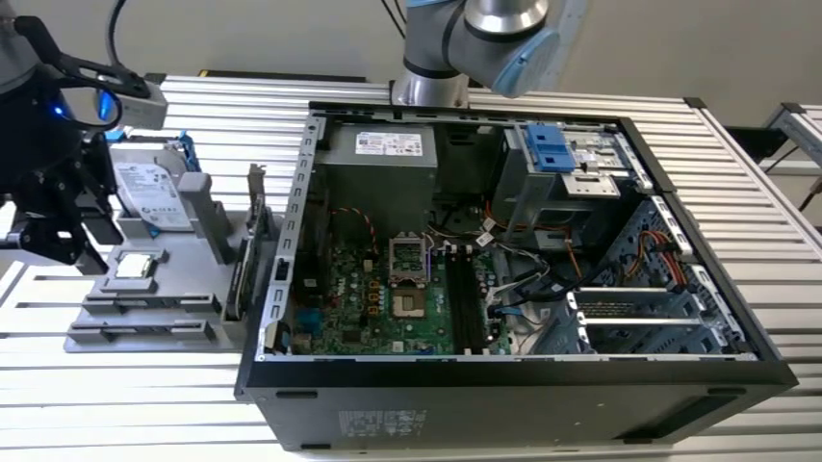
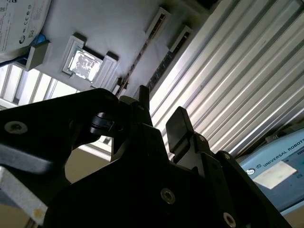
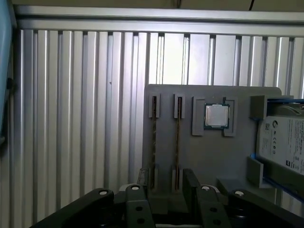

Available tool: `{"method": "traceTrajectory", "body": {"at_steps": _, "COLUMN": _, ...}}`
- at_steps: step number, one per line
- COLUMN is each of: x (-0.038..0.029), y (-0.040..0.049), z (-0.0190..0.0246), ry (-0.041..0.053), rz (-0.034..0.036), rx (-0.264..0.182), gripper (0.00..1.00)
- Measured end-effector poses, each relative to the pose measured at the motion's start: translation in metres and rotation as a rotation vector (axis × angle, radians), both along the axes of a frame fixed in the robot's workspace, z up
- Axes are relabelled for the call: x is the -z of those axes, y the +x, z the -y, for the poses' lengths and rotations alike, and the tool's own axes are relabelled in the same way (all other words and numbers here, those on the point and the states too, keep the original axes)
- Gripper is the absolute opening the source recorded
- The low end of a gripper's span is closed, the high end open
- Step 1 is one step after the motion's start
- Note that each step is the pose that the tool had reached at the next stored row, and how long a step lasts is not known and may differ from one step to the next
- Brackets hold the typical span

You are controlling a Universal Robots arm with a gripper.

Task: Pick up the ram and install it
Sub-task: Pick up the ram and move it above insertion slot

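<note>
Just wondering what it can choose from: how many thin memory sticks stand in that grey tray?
2. The first stick and the second stick stand edge-on in neighbouring slots of the grey tray, beside the square chip. Others may be hidden elsewhere.

The arm [image 1: 495,29] reaches to the exterior view's left, wrist [image 1: 38,135] low, its 2 jaws parted, pointing down.

Glare streaks the ribbed table [image 1: 129,397]; the case [image 1: 514,404] interior is dim.
</note>
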State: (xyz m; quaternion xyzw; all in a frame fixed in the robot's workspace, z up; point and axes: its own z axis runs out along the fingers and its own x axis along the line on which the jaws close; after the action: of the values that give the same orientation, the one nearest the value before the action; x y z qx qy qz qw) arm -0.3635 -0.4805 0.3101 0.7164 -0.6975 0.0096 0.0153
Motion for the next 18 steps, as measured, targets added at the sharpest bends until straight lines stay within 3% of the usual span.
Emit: {"method": "traceTrajectory", "body": {"at_steps": 18, "x": 0.0140, "y": 0.0000, "z": -0.0031, "ry": -0.0093, "rz": -0.0012, "rx": 0.005, "gripper": 1.00}}
